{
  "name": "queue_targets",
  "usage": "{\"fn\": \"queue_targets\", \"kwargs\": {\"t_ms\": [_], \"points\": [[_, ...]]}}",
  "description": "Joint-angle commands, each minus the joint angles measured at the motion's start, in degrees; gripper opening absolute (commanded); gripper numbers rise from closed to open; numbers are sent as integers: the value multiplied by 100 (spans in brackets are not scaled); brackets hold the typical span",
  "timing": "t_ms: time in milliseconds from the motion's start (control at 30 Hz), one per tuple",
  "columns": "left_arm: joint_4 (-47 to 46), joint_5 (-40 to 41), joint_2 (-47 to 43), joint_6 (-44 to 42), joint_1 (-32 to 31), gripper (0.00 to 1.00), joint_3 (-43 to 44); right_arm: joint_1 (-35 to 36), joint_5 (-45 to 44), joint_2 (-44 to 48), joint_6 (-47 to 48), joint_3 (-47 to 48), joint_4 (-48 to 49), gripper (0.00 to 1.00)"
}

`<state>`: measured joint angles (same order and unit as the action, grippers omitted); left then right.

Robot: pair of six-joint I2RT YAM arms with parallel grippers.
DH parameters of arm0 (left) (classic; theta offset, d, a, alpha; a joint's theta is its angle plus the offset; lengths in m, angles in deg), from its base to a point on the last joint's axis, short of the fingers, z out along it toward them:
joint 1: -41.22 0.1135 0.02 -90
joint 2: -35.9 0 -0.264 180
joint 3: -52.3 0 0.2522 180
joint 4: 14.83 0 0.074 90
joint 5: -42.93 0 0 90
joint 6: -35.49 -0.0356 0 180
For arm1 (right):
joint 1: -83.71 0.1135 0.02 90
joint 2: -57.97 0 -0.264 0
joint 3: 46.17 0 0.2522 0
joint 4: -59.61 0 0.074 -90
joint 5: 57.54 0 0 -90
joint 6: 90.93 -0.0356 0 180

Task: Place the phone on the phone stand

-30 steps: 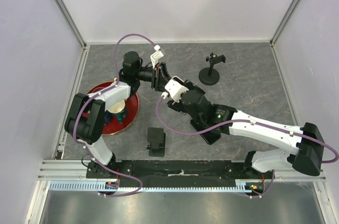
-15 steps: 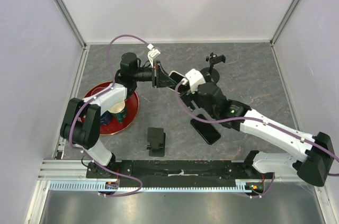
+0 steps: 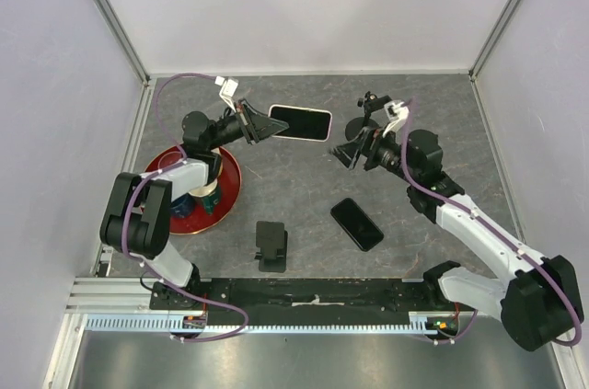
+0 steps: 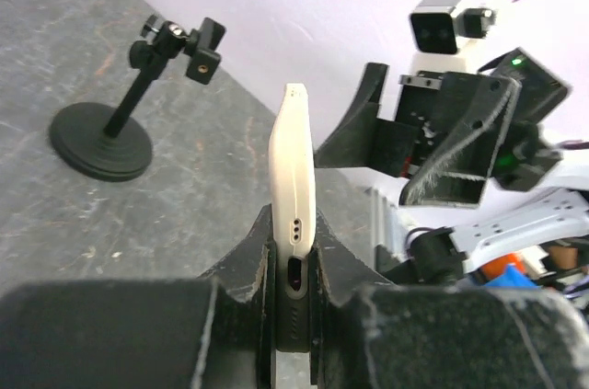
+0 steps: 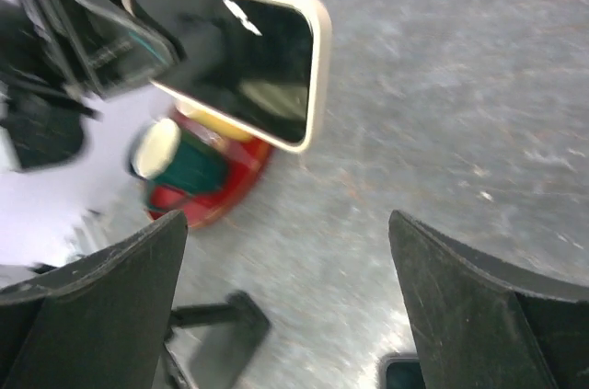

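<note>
Left tool reaches right, pinching the phone by its end in the air, short of the phone stand. Right tool is spread and empty. Since 0.5 s ago it has backed off the phone toward the stand.

A red plate sits at the left of the grey surface, with a green cup standing on it. Nearer the front edge lie a small black block and, apart from it, a dark handset lying flat.

Phone: glossy blk glass, smooth cream case. Table: matt grey, marbled. Stand: matt blk.
</note>
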<state>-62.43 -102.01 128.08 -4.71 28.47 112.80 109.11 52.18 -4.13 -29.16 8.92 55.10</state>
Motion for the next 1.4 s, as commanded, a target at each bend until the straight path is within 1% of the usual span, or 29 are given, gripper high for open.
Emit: {"fn": "queue_targets", "kwargs": {"t_ms": [0,67,133,300,433,533,600,700,800,833,867,900,933,967,1067,1100,1167,1200,1300,1367], "points": [[-3028,211,282,1880,-17,2,37,-247,1095,-274,-1966,-309,3274,95],[-3337,316,371,2094,-25,2,2,-238,955,-389,-1993,-274,3607,92],[-3400,431,301,2104,-43,2,-25,-238,762,-451,-2090,-309,4011,90],[-3400,449,169,2025,-69,2,-77,-221,472,-741,-2117,-159,4049,82],[-3400,484,-7,1981,-87,2,-139,-142,207,-776,-1985,-239,3874,81],[-3400,528,-77,1937,-183,2,-139,-36,199,-925,-2002,-256,4048,80],[-3400,537,-139,1919,-236,2,-130,16,120,-961,-1976,-265,4093,77],[-3400,554,-262,1884,-307,2,-130,43,-39,-987,-1818,-230,3996,73],[-3400,528,-402,1840,-324,2,-156,34,-354,-865,-1599,-230,3690,71],[-3391,519,-429,1814,-316,2,-183,34,-460,-691,-1494,-238,3297,72],[-3374,510,-464,1762,-315,2,-200,34,-696,-567,-1336,-238,3084,75],[-3347,502,-499,1726,-324,2,-200,34,-785,-461,-1082,-238,2865,76],[-3321,493,-517,1717,-316,2,-200,43,-856,-278,-1001,-273,2558,77],[-3277,484,-526,1691,-315,2,-200,17,-909,-223,-948,-291,2468,78],[-3277,493,-526,1743,-324,2,-183,17,-656,-266,-868,-291,2405,78],[-3277,493,-517,1752,-342,2,-165,17,-350,-328,-912,-274,2501,78],[-3286,493,-543,1752,-359,2,-165,17,-154,-512,-1070,-221,2748,77],[-3286,493,-561,1744,-368,2,-165,17,-49,-548,-1114,-230,3044,76],[-3286,501,-596,1744,-403,2,-165,17,224,-723,-1299,-195,3537,73],[-3286,510,-614,1761,-430,2,-148,25,628,-925,-1501,-142,3941,72]]}}
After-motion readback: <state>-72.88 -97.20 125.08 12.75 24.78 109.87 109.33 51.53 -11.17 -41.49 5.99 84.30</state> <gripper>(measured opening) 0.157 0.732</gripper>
